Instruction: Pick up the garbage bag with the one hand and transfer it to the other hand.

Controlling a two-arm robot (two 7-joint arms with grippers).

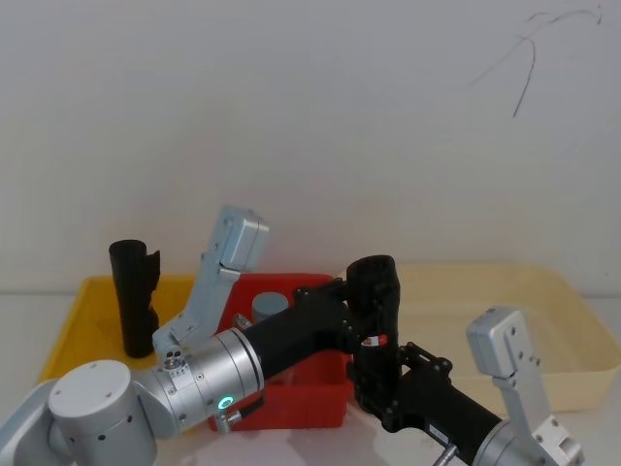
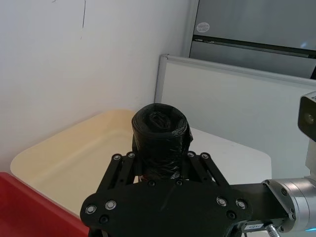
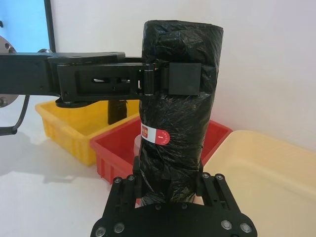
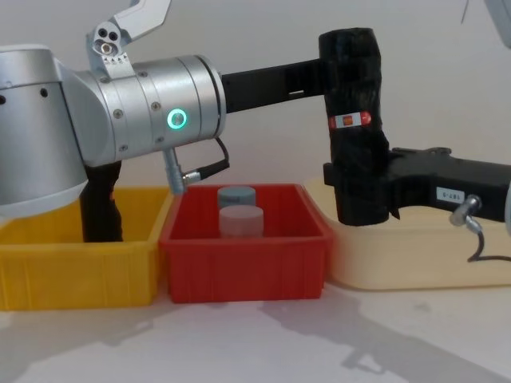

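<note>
You've got three containers in a row on the white bench (image 4: 263, 343). The yellow bin (image 4: 80, 275) is on the left, the red bin (image 4: 243, 267) sits against it in the middle, and the cream tray (image 4: 399, 263) is just beside the red bin on the right. An unlabelled black roll (image 1: 133, 296) stands upright in the yellow bin. Two grey cylinders (image 4: 240, 221) sit in the red bin, one behind the other. The white wall (image 1: 291, 116) behind has a thin dark scratch (image 1: 529, 58) at upper right. A white framed panel (image 2: 222, 98) stands past the cream tray.
</note>
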